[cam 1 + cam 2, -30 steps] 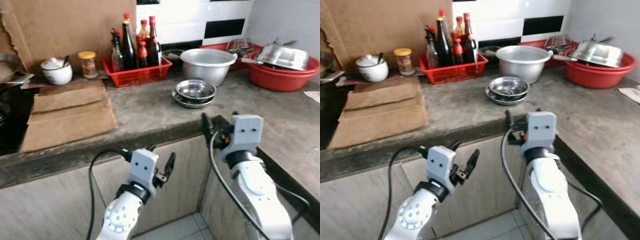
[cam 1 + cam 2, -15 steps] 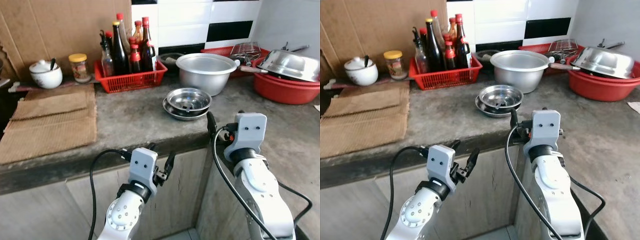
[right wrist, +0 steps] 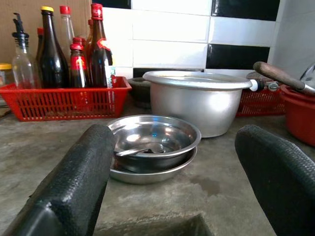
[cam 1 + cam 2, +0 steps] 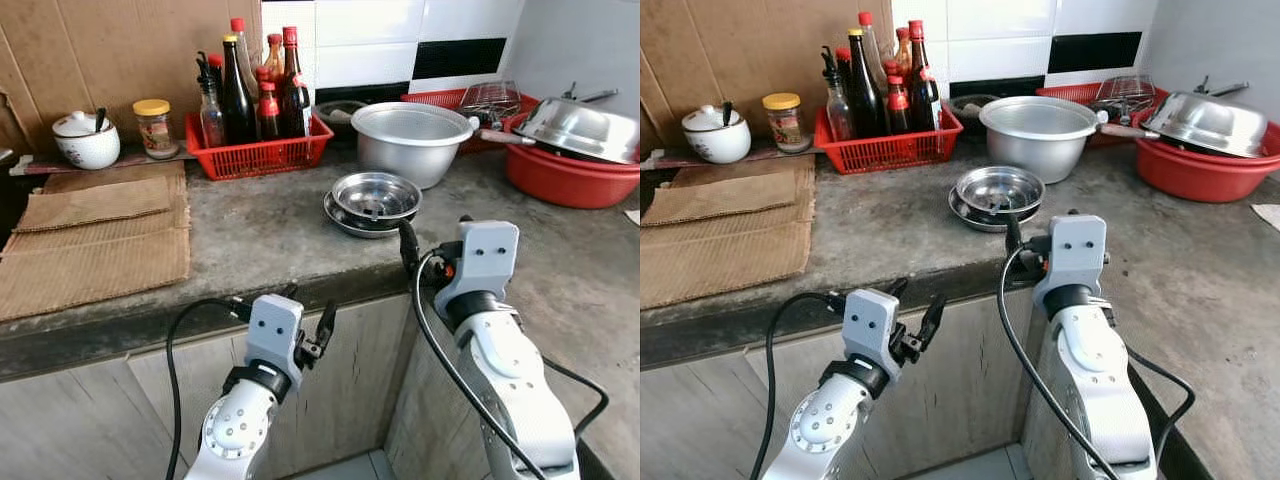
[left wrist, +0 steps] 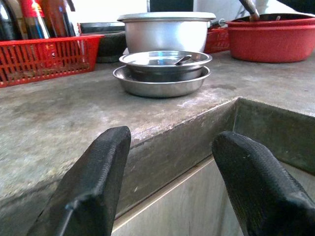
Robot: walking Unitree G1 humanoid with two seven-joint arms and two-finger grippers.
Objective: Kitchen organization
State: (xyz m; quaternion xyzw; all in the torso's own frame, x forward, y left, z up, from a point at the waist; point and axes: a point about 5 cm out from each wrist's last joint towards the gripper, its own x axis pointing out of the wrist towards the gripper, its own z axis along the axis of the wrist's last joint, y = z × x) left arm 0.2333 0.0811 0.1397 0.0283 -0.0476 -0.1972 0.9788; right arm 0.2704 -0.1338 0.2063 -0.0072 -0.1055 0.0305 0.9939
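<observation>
Grey concrete counter point(image 4: 270, 225), tiled wall behind. Right gripper point(image 3: 172, 187) spread wide, above the counter edge, just short of the stacked steel bowls point(image 4: 375, 200). Left gripper point(image 5: 167, 172) spread, below the edge. Pot point(image 4: 412, 140) and red bottle basket point(image 4: 258, 150) behind.

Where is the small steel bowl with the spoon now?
In the left eye view, the steel bowl sits on a steel plate mid-counter, before the big aluminium pot, right of the red basket.

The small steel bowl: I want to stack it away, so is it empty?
Not empty: the small steel bowl holds a spoon, and it sits on a steel plate.
</observation>
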